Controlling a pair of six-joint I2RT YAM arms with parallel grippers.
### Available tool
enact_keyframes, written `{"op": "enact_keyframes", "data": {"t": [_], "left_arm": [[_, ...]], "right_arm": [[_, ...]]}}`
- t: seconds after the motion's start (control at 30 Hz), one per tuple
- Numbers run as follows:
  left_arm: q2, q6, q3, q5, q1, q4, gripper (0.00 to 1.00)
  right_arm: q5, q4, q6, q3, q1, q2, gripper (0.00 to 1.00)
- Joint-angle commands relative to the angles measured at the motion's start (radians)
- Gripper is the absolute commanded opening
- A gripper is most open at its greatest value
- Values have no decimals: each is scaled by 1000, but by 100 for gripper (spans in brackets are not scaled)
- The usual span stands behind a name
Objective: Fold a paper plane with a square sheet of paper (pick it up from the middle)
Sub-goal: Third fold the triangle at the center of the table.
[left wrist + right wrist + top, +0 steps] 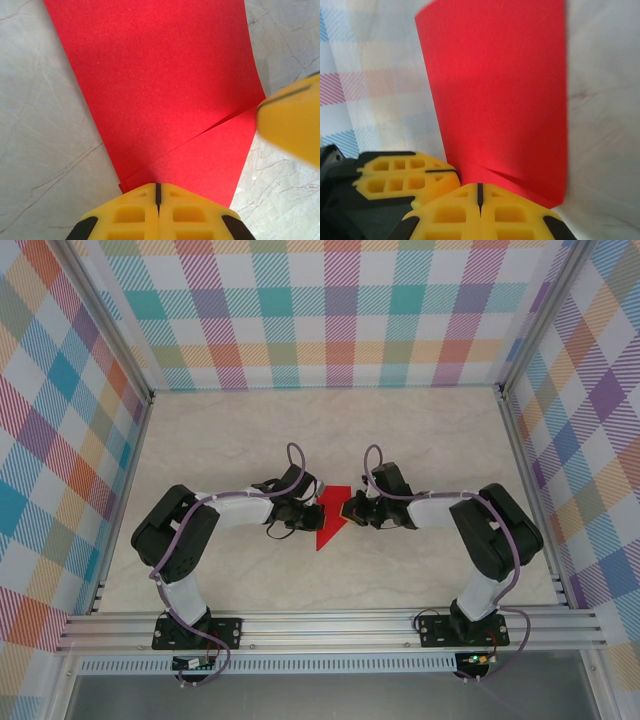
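Observation:
The square sheet of paper (330, 520) is bright red and lies on the table between the two arms, folded so that it tapers to a point at its near end. A folded flap with a diagonal edge crosses the sheet (165, 90) in the left wrist view. My left gripper (306, 512) is shut, and its yellow tips (158, 187) rest on top of the sheet's edge with the paper passing beneath them. My right gripper (352, 510) is shut too, its tips (480, 187) set on the opposite edge of the sheet (500, 95). The two grippers face each other closely.
The marble-patterned tabletop (250, 440) stretches out behind the arms. Plaid walls (330, 310) enclose it at the back and sides. An aluminium rail (330, 628) with both arm bases runs along the near edge. The right gripper's yellow finger (295, 125) shows blurred in the left wrist view.

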Motion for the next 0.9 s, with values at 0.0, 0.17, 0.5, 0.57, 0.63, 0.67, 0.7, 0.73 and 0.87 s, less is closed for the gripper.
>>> {"op": "enact_keyframes", "data": {"t": [0.0, 0.17, 0.5, 0.57, 0.63, 0.67, 0.7, 0.73, 0.87], "left_arm": [[23, 20, -32, -47, 8, -80, 2], [17, 22, -32, -47, 9, -84, 3], [-115, -19, 8, -24, 9, -153, 18], [-147, -44, 9, 19, 9, -140, 18], [-176, -76, 1, 89, 9, -87, 18], [-183, -95, -3, 125, 9, -68, 17], [-182, -115, -3, 157, 9, -57, 16], [-177, -130, -2, 182, 9, -54, 16], [-101, -183, 21, 269, 9, -56, 11]], "right_arm": [[-39, 27, 9, 29, 10, 48, 3], [-22, -42, -18, 67, 22, 89, 2], [41, -133, -30, 58, 24, 103, 1], [44, -134, -28, 55, 24, 98, 1], [46, -137, -27, 54, 24, 96, 1], [47, -137, -26, 53, 24, 98, 1], [48, -139, -25, 54, 24, 99, 1], [48, -138, -25, 54, 24, 99, 1], [45, -138, -24, 56, 24, 101, 1]]}}
